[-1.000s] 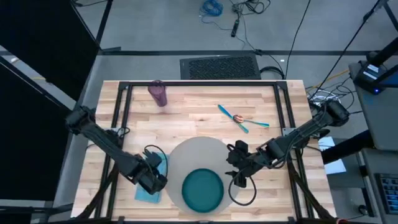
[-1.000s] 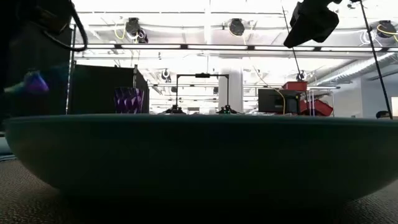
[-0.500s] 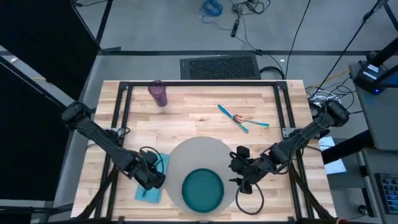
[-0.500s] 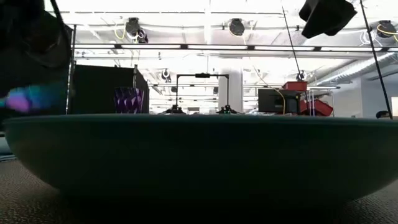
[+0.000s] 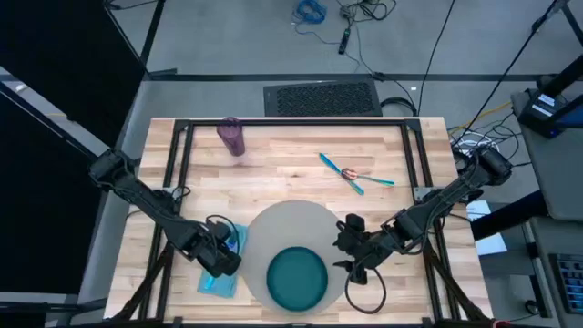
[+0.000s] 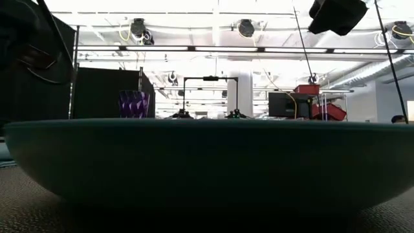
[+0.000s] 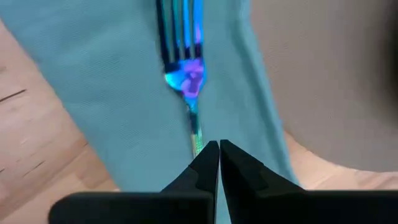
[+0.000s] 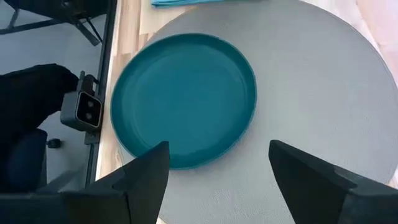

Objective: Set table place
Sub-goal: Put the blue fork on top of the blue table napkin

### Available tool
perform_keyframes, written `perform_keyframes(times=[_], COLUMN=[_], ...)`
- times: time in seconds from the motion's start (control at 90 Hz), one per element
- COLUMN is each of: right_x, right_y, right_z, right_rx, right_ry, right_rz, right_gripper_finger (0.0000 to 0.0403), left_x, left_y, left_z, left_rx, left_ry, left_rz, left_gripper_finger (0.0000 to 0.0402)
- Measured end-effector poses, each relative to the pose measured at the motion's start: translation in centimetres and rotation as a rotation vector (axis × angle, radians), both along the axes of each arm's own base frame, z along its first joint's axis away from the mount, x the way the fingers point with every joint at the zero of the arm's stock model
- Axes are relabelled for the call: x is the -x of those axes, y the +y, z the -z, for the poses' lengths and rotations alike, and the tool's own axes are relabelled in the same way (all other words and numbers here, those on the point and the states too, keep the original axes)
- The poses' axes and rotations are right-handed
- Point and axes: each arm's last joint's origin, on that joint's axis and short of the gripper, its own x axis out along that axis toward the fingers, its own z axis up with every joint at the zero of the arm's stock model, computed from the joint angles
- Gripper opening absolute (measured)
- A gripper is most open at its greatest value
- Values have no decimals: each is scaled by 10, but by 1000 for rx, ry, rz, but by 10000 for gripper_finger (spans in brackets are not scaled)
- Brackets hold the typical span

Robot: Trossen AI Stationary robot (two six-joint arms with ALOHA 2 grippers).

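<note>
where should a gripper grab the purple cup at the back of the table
Grip the purple cup around its side wall, about mid-height, coming in level from the near side. It appears to stand upright and alone near the far left corner of the table, so a finger could probably fit on either side. The left gripper is on that side.

teal plate (image 5: 296,278), grey-beige mat (image 5: 290,223), purple cup (image 5: 231,137)

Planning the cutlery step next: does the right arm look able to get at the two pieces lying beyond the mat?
Probably yes: the right gripper is open, and bare table separates it from the cutlery.
</note>
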Motion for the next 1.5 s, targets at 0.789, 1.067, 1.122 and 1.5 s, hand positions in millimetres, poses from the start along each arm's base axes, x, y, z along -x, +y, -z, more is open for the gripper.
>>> perform_keyframes(times=[0.789, 1.067, 1.122, 1.5], right_x=[-1, -1, -1, -1], right_y=[0, 0, 0, 0], right_z=[-1, -1, -1, -1], right_rx=[9, 10, 10, 10], right_ry=[-11, -11, -10, -11], right_rz=[-14, -14, -14, -14], right_gripper_finger=[258, 258, 258, 258], left_x=[2, 3, 3, 1], left_y=[2, 2, 1, -1], left_z=[5, 5, 5, 15], left_rx=[-60, -50, -53, -74], left_ry=[-8, -6, -7, 36], left_rz=[118, 103, 117, 158], left_gripper_finger=[36, 95, 99, 101])
